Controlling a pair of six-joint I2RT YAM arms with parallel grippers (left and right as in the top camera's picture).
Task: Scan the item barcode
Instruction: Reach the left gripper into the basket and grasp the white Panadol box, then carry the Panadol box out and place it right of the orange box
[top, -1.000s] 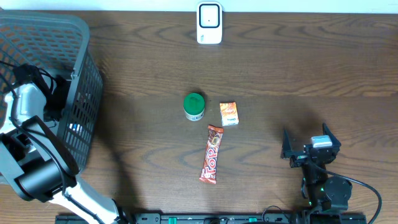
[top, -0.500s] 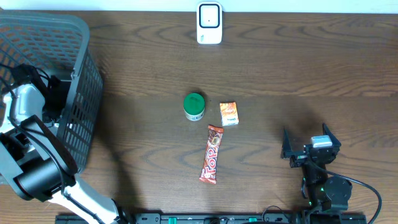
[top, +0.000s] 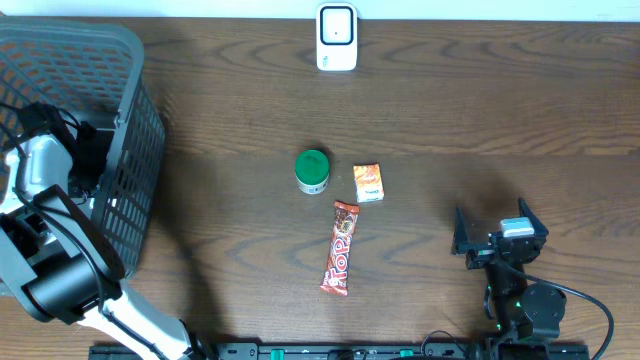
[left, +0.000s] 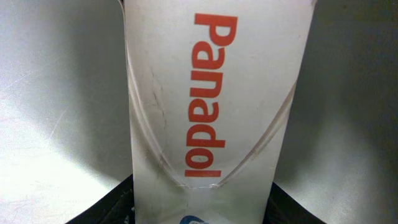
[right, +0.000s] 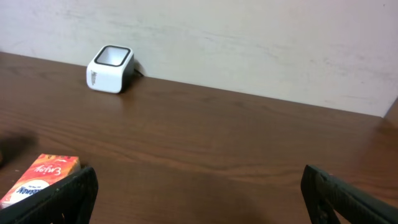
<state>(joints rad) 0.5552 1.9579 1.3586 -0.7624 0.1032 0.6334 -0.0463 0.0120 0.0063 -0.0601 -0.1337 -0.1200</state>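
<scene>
Left wrist view is filled top to bottom by the Panadol box (left: 211, 99), the left gripper (left: 202, 211) at the bottom edge clamped on its sides. Overhead, the left arm (top: 40, 170) reaches into the basket (top: 130, 60) at far left. At lower right, the right gripper (top: 495, 235) stands wide apart.

Left arm (top: 38, 168): white shell, black joints, black cables (top: 62, 122). Right arm (top: 530, 312): black body, silver wrist block (top: 517, 229) (green light (top: 518, 303) lit below it), black fingers (right: 65, 196).
</scene>
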